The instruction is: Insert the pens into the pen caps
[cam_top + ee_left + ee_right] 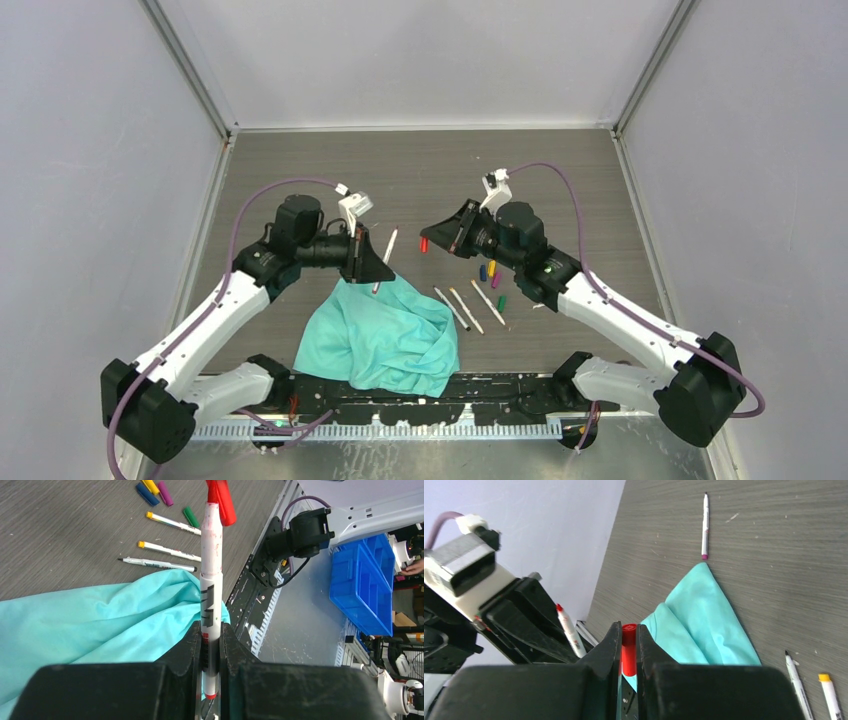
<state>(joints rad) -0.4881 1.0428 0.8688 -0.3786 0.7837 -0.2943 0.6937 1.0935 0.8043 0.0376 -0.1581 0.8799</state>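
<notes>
Left wrist: left gripper [211, 632] was clamped on the red pen [211, 570] near its tail. Most of the barrel stuck out toward 12, which left the tip end free for capping. Red cap [223, 502] sat at 12 of the tip in this view; the overlap looked like line of sight, not contact.

Right wrist: right gripper [628, 630] was clamped on that cap, one end poking just past the fingertips toward the pen. From there the pen tip showed at about 9 of the cap, clearly apart.

Judgement: both parts were held off the tabletop [560, 180] and being lined up, insertion not yet done. In top external the arms faced each other from 9 and 3, which suits a straight push. Next move needs pen and cap axes collinear. Risk: the cap is a short stub in the grip and could pivot if the tip hits its rim off-centre.

Remaining work: three pens [170, 551] lay side by side at 3 of the cloth [385, 340], and a purple pen [705, 525] lay at 12 of it. Loose caps [165, 493] (blue, yellow, purple, green) sat clustered at 1–2 of the three pens. None of those were capped.
</notes>
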